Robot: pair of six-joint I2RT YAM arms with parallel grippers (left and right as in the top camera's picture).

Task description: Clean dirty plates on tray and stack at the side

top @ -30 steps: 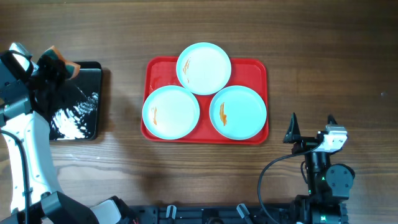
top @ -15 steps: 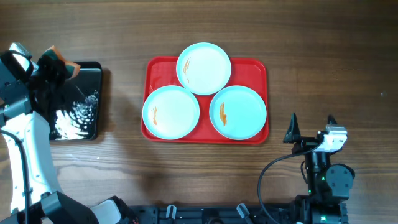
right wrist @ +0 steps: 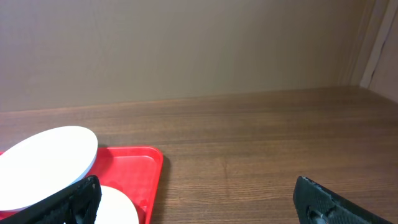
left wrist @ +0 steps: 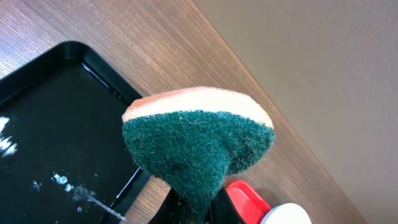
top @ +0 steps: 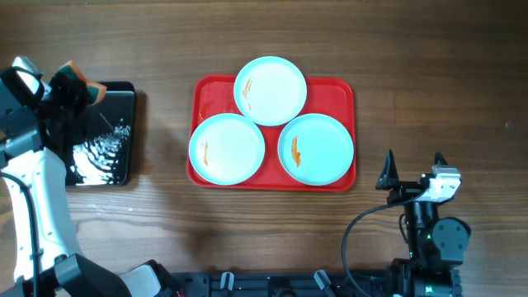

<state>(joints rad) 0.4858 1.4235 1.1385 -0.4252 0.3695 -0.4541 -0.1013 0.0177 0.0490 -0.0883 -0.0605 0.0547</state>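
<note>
Three pale mint plates lie on the red tray: one at the back, one front left, one front right, each with orange smears. My left gripper hovers at the far left over the black tray's back corner. It is shut on a green and orange sponge that sits in the middle of the left wrist view, where the gripper sits at the bottom edge. My right gripper stands open with nothing in it, to the right of the red tray.
A black glossy tray holding water and white foam sits left of the red tray. In the right wrist view the red tray's corner and a plate lie at the left, with bare wood to the right.
The foam on the black tray's water has shifted a little. Neither arm nor any plate has moved.
</note>
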